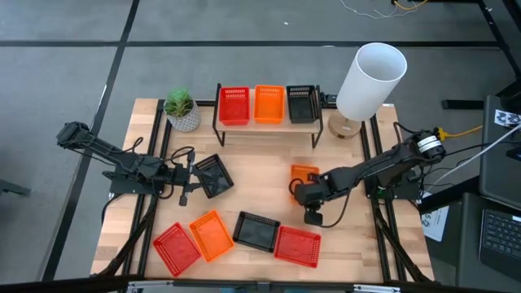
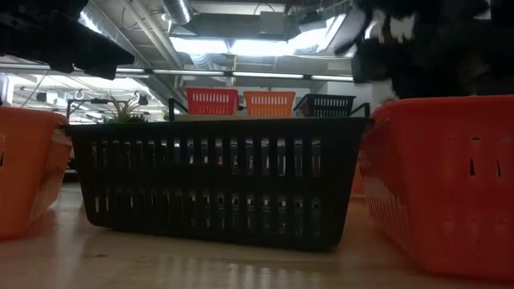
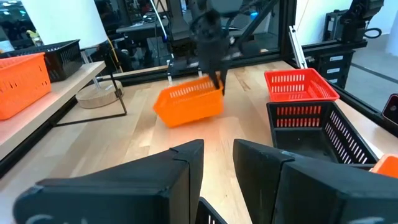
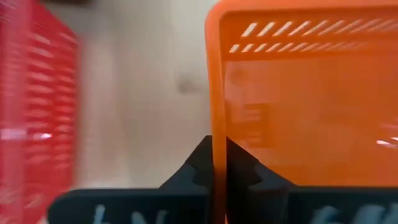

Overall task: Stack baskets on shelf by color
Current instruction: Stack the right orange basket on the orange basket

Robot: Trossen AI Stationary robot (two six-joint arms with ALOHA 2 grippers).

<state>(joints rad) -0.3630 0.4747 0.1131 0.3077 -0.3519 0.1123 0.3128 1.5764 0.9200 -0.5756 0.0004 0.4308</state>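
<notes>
The shelf (image 1: 269,129) stands at the table's far edge and carries one red (image 1: 234,106), one orange (image 1: 269,104) and one black basket (image 1: 300,103) side by side. My right gripper (image 1: 303,189) is at mid-table on the right, shut on an orange basket (image 3: 186,102). My left gripper (image 1: 192,175) is at mid-table on the left, open, right beside a black basket (image 1: 214,175) turned askew on the table. A corner of that basket shows between the fingers in the left wrist view. I cannot tell whether they touch it. My right gripper (image 4: 217,146) pinches the orange basket's side wall at its rim (image 4: 216,118), one finger inside the basket and one outside. The fingers come from above, as the left wrist view shows. The basket hangs tilted below them, just off the table.
Along the near edge lie a red basket (image 1: 175,248), an orange one (image 1: 210,234), a black one (image 1: 256,230) and another red one (image 1: 297,244). A potted plant (image 1: 181,110) stands left of the shelf, a white-shaded lamp (image 1: 370,77) right of it. Bare wood lies between the arms.
</notes>
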